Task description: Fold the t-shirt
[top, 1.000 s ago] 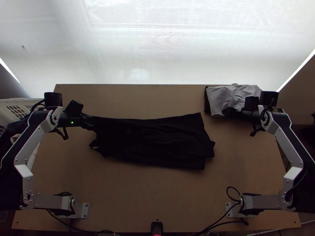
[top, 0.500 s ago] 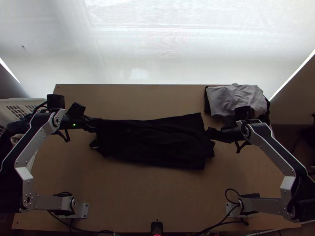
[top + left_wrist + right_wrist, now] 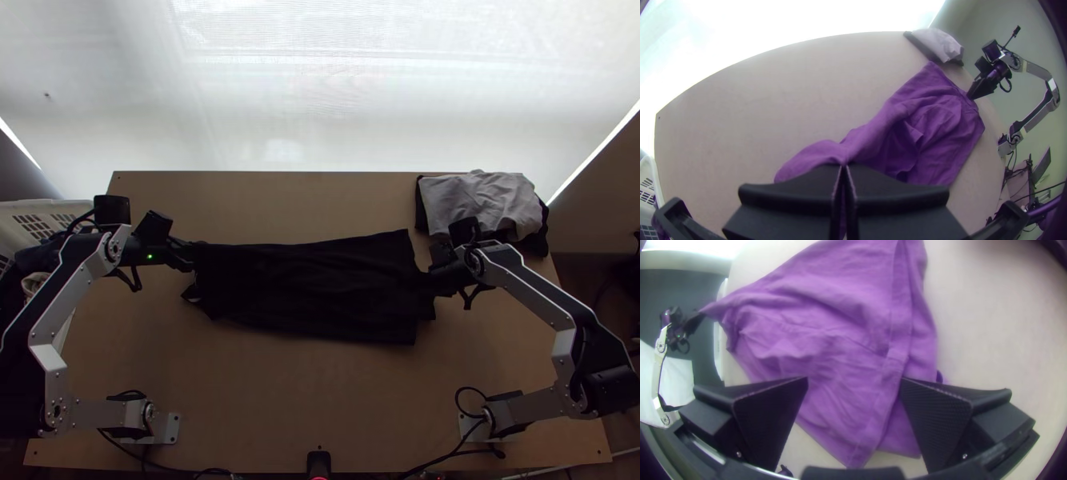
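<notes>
The t-shirt (image 3: 304, 288) lies lengthwise across the middle of the desk (image 3: 264, 400), drawn out into a long strip that looks partly folded, with more than one layer at its wide end. The left gripper (image 3: 843, 166) is clenched on the narrow end, and the right wrist view shows the cloth rising to a peak there. The right gripper (image 3: 853, 382) is released, its fingers parted widely over the wide end, with the hem band (image 3: 895, 355) running between them and another layer edging out beyond it. The step in hand looks to be taking hold of this wide end so that both arms can work the cloth together. To do it well, line the open fingers up with the hem's corner or edge rather than the broad face, go down until the tips just meet the desk, then close slowly so that every layer is caught. A pinch on the top layer alone would likely peel it off the one beneath and leave the fold skewed. Meanwhile the left gripper should keep its end steady, with light tension only; too much pull could drag the hem from under the right fingers. After the grasp, a small lift and gentle stretch should ease out the creases near the hem before any fold. Set the fold down clear of the stacked clothes (image 3: 476, 200) at the desk's far corner.
</notes>
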{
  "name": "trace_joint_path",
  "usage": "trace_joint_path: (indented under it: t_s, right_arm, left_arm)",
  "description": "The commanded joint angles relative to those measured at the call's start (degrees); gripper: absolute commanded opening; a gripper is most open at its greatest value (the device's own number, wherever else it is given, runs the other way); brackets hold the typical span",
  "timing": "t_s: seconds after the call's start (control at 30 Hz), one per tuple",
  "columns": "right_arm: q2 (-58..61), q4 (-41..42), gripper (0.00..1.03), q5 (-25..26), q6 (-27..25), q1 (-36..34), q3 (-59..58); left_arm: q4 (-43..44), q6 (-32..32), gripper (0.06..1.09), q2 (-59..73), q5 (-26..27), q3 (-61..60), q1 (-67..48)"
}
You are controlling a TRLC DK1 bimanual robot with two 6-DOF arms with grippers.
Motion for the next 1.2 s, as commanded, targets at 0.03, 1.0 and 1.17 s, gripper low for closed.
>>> trace_joint_path:
  t_s: [0.03,1.0,1.17]
  right_arm:
    - [3.2,0.6,0.92,1.3,-0.5,0.4,3.7]
    - [-20.1,-2.0,0.03,4.6,-1.7,-6.5,27.4]
    - [-28.3,-3.2,0.03,6.7,-2.0,-7.0,33.1]
  left_arm:
    - [0.0,0.6,0.09,-0.7,0.1,-0.3,1.1]
    - [-13.6,-3.6,0.09,-10.2,13.7,13.1,10.6]
    - [-14.5,-6.3,0.09,-21.0,13.8,16.9,14.2]
